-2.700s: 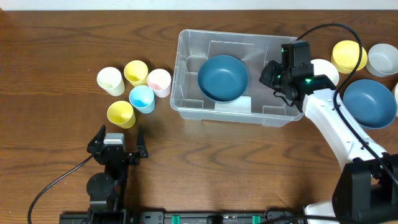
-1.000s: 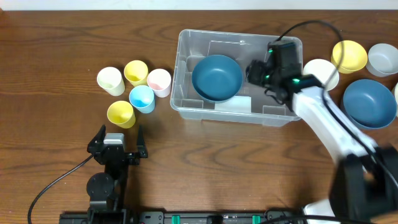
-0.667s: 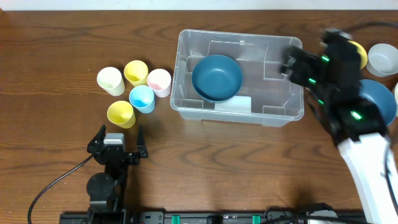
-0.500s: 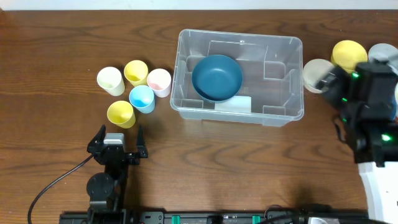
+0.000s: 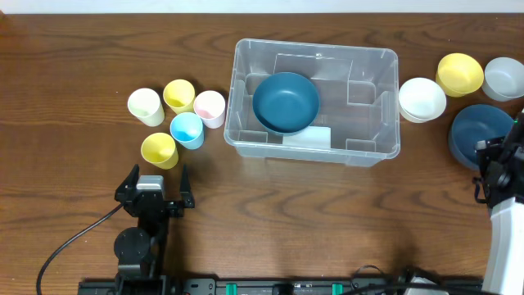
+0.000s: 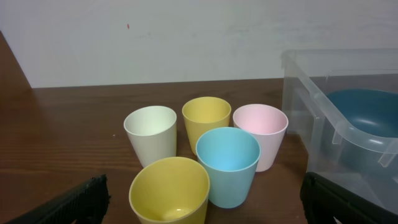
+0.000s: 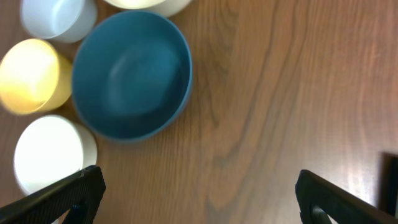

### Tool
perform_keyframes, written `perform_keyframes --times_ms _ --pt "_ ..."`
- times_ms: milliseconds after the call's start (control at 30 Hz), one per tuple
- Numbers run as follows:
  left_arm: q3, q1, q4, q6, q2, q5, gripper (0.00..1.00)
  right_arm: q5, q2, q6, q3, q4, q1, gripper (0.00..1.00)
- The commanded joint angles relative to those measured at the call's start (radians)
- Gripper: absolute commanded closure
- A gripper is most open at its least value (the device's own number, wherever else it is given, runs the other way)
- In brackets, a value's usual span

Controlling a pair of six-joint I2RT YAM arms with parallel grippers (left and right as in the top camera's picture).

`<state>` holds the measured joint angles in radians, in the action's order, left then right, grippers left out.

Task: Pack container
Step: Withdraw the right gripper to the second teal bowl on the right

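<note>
Container (image 5: 316, 51): first blue bowl (image 5: 285, 102) inside. Right pincer (image 7: 199, 193) wide, empty, near second blue bowl (image 7: 130, 74); risk of knocking yellow bowl (image 7: 31, 74) and white bowl (image 7: 53, 152) crowding it. Left pincer (image 5: 154, 187) wide, empty.

Overhead: fixed, straight down, high enough to take in the whole table (image 5: 74, 82), robot side along the bottom edge.

Left wrist: rides the left gripper (image 5: 156, 174), a little above cup height. It looks level across the wood to the back wall (image 6: 186, 37), close on the cups (image 6: 227, 165), with its own fingers (image 6: 84, 199) in the lower corners. With overhead it shares the five cups and the left end of the container (image 6: 311, 118), packed blue bowl (image 6: 367, 106) included.

Right wrist: points down, near, tight on the loose blue bowl (image 7: 130, 74). It is turned about a quarter against overhead, so the table's far side falls on its left. With overhead it shares that bowl, the yellow bowl (image 7: 31, 74) and the white bowl (image 7: 53, 152).
</note>
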<state>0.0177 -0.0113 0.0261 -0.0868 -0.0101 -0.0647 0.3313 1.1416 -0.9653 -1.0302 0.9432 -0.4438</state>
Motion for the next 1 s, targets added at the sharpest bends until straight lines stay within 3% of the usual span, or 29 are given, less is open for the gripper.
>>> perform_keyframes --times_ms 0,333,667,967 --pt "-0.014 0.004 0.039 -0.014 0.005 -0.014 0.02 -0.088 0.052 -0.014 0.035 -0.066 -0.075 0.01" --pt "-0.014 0.004 0.038 -0.014 0.005 -0.014 0.02 -0.262 0.280 0.046 0.036 -0.217 -0.233 0.01" --pt "-0.014 0.004 0.039 -0.014 0.005 -0.014 0.02 -0.340 0.495 0.107 0.036 -0.355 -0.246 0.01" --pt "-0.014 0.004 0.038 -0.014 0.005 -0.014 0.02 -0.338 0.558 0.110 0.036 -0.411 -0.247 0.01"
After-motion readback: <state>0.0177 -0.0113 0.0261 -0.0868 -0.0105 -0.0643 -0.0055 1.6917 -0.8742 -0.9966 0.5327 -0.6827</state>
